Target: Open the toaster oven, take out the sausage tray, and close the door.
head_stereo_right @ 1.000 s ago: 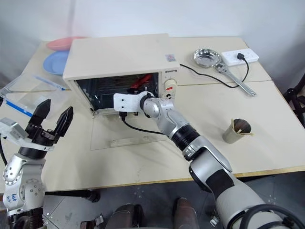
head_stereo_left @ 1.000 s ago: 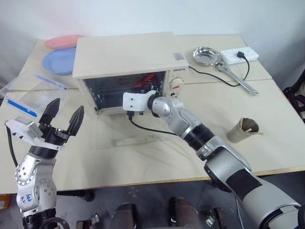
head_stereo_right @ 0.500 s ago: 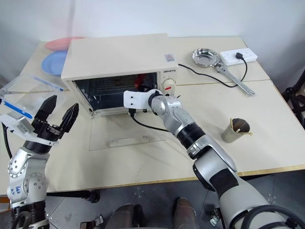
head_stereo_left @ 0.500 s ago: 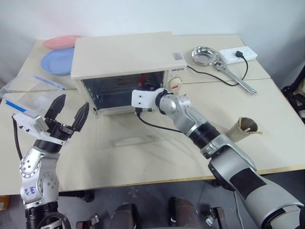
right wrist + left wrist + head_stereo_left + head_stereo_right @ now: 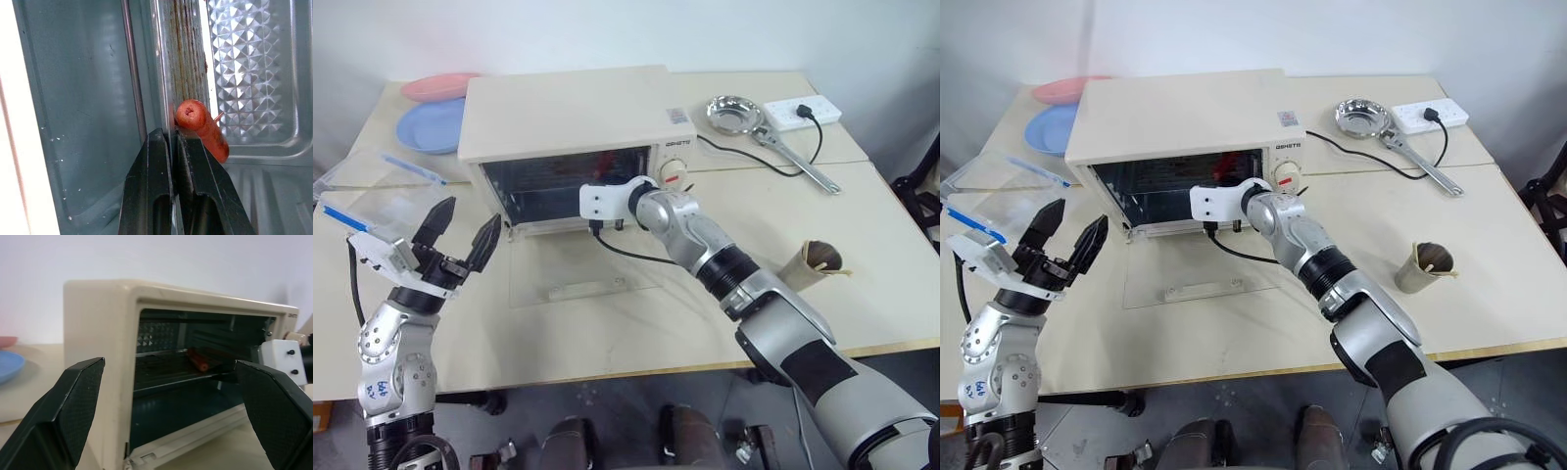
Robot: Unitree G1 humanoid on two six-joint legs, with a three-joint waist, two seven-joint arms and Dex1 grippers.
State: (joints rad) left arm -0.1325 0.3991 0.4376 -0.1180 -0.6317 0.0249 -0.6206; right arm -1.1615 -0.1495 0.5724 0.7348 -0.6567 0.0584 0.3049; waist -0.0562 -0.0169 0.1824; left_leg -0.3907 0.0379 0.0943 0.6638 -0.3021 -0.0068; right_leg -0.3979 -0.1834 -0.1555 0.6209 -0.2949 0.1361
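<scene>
The cream toaster oven (image 5: 568,113) stands at the back of the table. Its glass door (image 5: 578,290) lies flat on the tabletop in front of it. Inside, the ridged metal sausage tray (image 5: 186,58) sits on the rack with one red sausage (image 5: 205,129) on it. My right gripper (image 5: 172,142) reaches into the oven mouth and is shut on the tray's front edge, right beside the sausage's end. The left gripper (image 5: 470,217) hovers open left of the door, empty, facing the oven's inside (image 5: 168,362).
Blue plate (image 5: 431,122) and pink plate (image 5: 440,86) lie back left, a clear plastic box with blue clips (image 5: 372,196) at the left. A steel bowl (image 5: 734,113), a wrench (image 5: 798,162) and a power strip (image 5: 798,111) lie back right, a paper cup (image 5: 818,264) on the right.
The right wrist has rolled a little at the oven's mouth. The left gripper stays open in about the same place.
</scene>
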